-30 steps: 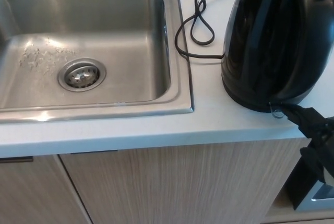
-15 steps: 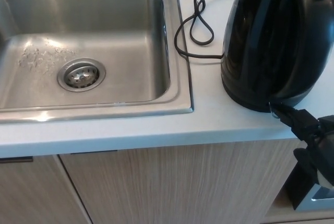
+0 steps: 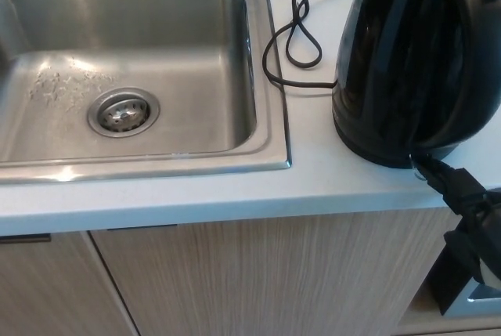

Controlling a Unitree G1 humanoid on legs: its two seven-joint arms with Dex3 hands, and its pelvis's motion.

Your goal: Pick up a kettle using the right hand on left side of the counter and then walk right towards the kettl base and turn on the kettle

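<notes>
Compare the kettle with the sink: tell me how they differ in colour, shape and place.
The kettle is glossy black; the sink is bare silvery steel. The kettle stands tall on the counter; the sink is a basin sunk into it. The kettle sits right, the sink left. Both have shiny surfaces.

A pale counter [image 3: 313, 187] holds a steel sink [image 3: 196, 77] (drain centred) above light wood-grain cabinet doors [image 3: 258, 281].

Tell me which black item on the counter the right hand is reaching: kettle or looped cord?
The kettle. The right hand has a fingertip at its lower front edge; the cord lies apart, toward the sink.
</notes>
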